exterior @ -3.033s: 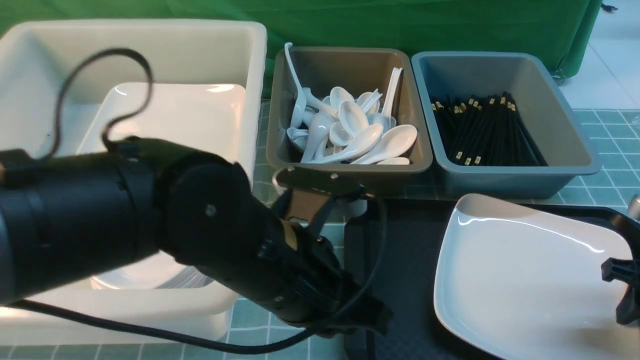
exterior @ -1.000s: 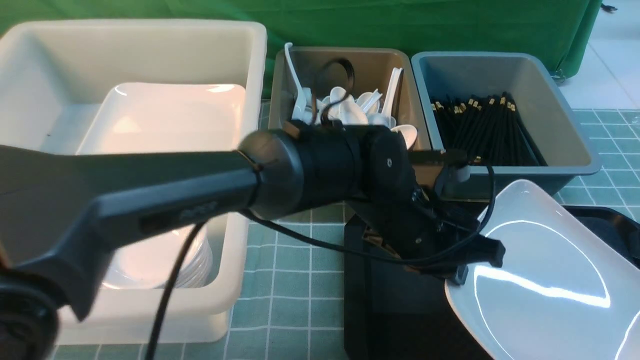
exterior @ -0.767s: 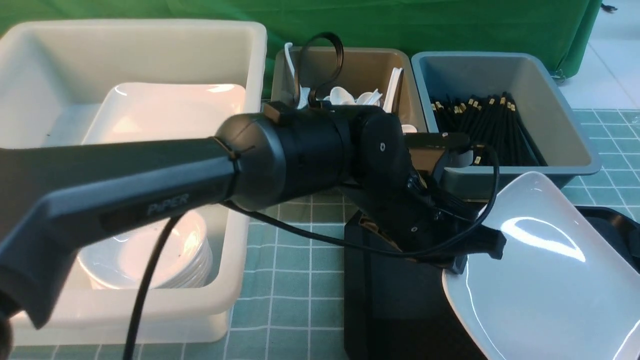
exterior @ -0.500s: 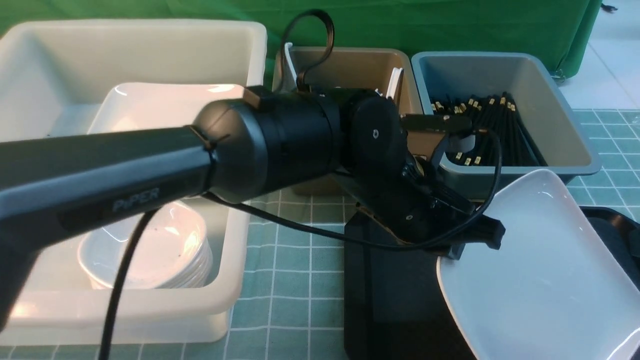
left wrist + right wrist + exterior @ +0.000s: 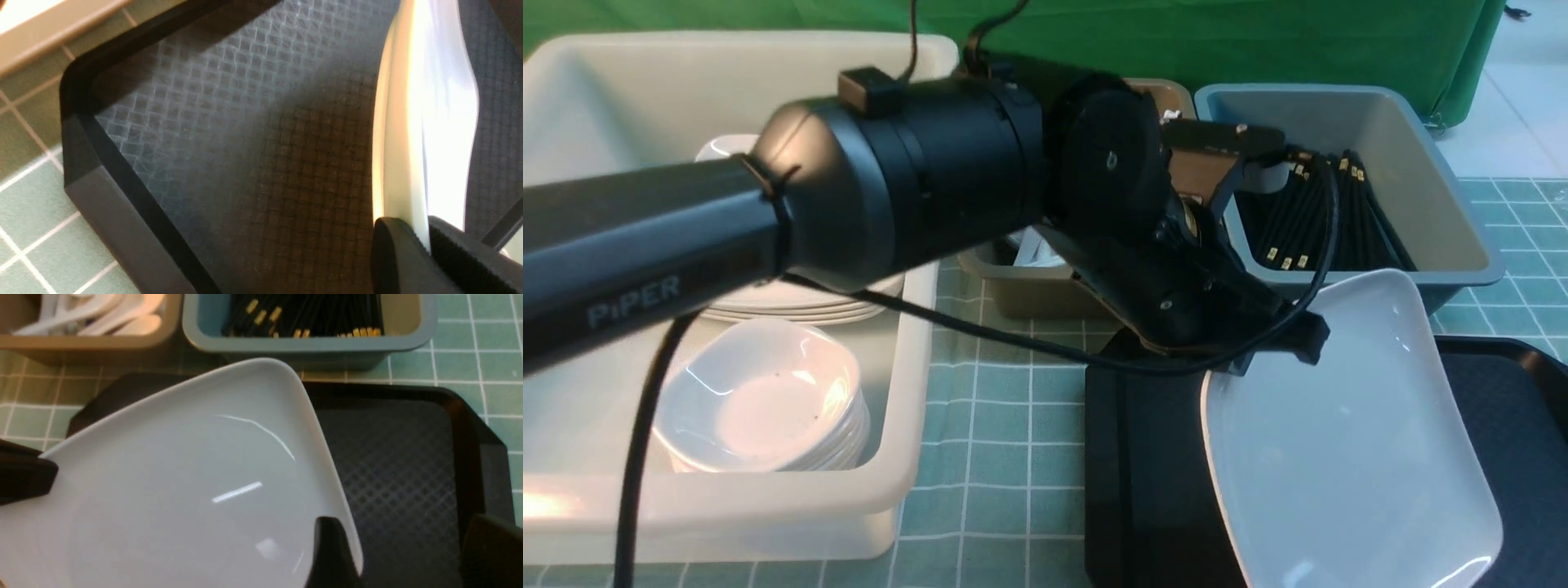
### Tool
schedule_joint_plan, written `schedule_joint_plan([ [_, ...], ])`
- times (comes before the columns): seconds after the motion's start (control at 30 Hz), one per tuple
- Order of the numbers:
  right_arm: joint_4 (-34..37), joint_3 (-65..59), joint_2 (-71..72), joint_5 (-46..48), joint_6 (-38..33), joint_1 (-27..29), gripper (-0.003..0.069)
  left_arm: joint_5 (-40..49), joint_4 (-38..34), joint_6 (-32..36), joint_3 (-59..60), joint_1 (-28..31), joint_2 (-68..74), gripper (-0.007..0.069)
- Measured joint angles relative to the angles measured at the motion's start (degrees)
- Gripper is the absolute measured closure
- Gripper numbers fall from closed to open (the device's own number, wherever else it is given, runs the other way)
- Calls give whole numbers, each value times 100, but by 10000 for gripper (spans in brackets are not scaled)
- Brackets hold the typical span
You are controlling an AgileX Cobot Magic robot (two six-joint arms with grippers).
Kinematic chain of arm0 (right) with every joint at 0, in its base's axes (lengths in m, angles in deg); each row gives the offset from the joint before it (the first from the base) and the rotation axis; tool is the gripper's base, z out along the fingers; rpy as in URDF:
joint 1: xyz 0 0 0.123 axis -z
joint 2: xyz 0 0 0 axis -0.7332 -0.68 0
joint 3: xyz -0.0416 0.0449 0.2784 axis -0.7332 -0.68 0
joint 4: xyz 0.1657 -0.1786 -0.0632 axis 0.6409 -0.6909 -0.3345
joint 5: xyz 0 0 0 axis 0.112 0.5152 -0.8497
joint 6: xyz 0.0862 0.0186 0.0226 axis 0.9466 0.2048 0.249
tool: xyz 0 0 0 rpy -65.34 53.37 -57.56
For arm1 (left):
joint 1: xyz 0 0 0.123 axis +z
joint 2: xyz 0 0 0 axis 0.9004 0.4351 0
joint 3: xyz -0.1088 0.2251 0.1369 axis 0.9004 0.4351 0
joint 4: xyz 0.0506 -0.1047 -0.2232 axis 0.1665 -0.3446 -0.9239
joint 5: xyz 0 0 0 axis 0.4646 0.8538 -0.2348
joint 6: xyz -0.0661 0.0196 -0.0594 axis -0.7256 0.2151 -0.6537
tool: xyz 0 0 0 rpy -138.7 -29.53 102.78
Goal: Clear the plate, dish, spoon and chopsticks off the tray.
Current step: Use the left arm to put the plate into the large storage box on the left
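plate [image 5: 1339,441]: glossy white is being shown, with bright glare streaks.
tray [image 5: 229,163]: black is being shown, with a diamond weave being caught by light.
bin chopsticks [image 5: 1364,220]: black is being shown, with gold bands.
right bin [image 5: 1421,147]: blue-grey is being shown.
tablecloth [image 5: 1005,441]: pale green is being crossed by white grid lines.
tub [image 5: 768,506]: cream is being shown.
backdrop [image 5: 1258,41]: green is being shown.

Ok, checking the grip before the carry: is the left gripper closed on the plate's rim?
Yes, the left gripper has the plate by its rim, pinched between both pads.
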Motion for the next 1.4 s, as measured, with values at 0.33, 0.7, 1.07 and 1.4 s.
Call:
schedule_joint_plan([
  [0.33, 30, 29, 0, 80, 0, 0, 209, 303, 152, 0, -234, 144, -51, 604],
  [0.7, 30, 29, 0, 80, 0, 0, 209, 627, 269, 0, -617, 185, -252, 599],
  [1.07, 30, 29, 0, 80, 0, 0, 209, 1063, 262, 17, -1280, 770, -383, 599],
  [1.4, 35, 29, 0, 80, 0, 0, 209, 1247, -25, 126, -1641, 2381, -832, 599],
])
